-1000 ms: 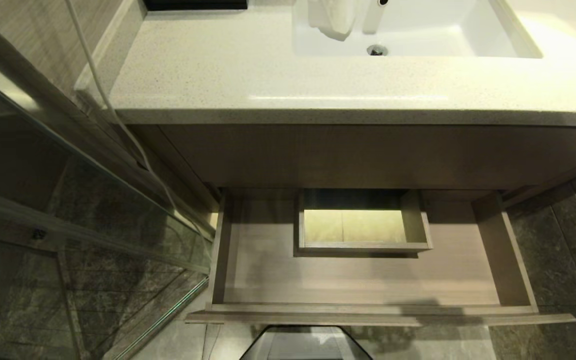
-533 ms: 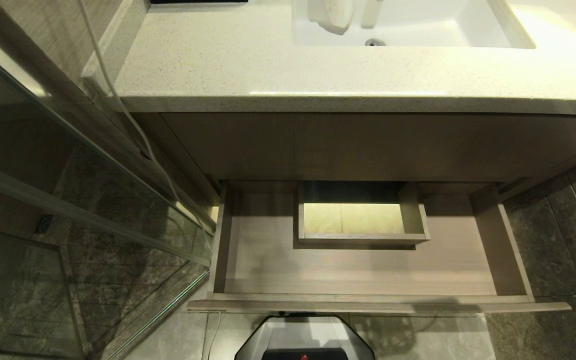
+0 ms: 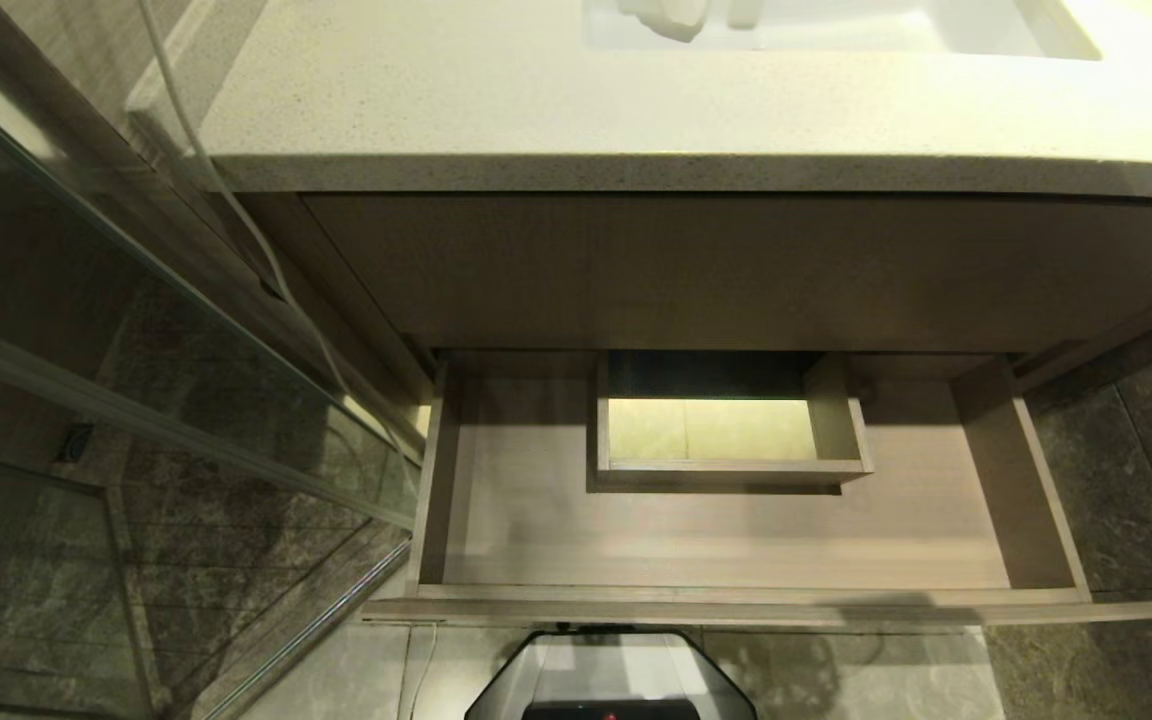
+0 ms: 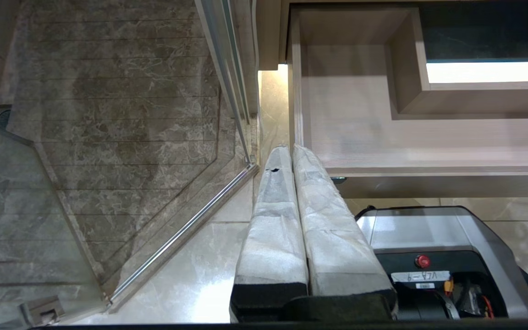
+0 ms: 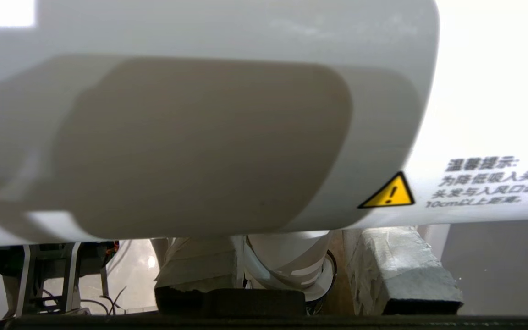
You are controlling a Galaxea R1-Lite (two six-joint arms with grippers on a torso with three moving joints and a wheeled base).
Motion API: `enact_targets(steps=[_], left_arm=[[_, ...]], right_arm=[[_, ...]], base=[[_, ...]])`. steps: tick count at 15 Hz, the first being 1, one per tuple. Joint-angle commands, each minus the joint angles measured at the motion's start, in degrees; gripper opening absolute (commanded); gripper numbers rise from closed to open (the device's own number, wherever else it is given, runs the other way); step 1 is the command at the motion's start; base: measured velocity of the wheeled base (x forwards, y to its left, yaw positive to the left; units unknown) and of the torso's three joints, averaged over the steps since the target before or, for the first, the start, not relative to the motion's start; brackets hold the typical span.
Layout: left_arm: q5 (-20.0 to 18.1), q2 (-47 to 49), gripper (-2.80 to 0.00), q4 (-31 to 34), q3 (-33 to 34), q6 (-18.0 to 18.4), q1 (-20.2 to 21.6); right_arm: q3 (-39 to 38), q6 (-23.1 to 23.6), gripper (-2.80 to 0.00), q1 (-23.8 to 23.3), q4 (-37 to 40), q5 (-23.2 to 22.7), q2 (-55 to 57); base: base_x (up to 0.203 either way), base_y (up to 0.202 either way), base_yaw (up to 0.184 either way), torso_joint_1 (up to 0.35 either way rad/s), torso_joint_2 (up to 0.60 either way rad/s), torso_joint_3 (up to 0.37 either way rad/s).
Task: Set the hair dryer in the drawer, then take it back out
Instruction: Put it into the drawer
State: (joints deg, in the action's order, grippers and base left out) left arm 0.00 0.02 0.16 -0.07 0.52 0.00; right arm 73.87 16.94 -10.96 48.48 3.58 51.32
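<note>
The drawer (image 3: 716, 545) stands pulled open below the vanity, its wood-grain bottom bare around the boxed cut-out (image 3: 731, 470) at the rear middle. In the right wrist view the white hair dryer (image 5: 200, 137) fills most of the picture, its fat barrel lying across above the fingers. My right gripper (image 5: 291, 238) is shut on its slim handle (image 5: 287, 261), which runs down between the two wrapped fingers. This gripper does not show in the head view. My left gripper (image 4: 291, 153) hangs shut and empty near the drawer's (image 4: 383, 137) front left corner.
A speckled countertop (image 3: 536, 100) with a white sink (image 3: 836, 25) overhangs the drawer. A glass shower partition (image 3: 186, 430) and a thin white cable (image 3: 236, 230) run along the left. My base (image 3: 611, 680) sits just before the drawer front. Dark stone tiles (image 3: 1116, 480) lie on the right.
The whole head view has shifted: the countertop and sink slid toward the top edge and my base shows a little more below. The drawer itself stays open and unchanged.
</note>
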Motion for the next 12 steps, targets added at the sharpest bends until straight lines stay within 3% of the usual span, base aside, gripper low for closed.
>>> enact_targets(steps=[1,12], left_arm=[[0.0,-0.02,-2.8,0.02,0.07,0.0,0.0],[0.0,-0.02,-2.8,0.02,-0.01,0.0,0.0]], right_arm=[[-0.51,0.11,-2.8,0.01,0.11,0.02,-0.4],[-1.88,0.11,-2.8,0.06,-0.31,-0.16,-1.13]], base=[[0.0,0.0,0.0,-0.227,0.38,0.166],[0.0,0.0,0.0,-0.332,0.53,0.193]])
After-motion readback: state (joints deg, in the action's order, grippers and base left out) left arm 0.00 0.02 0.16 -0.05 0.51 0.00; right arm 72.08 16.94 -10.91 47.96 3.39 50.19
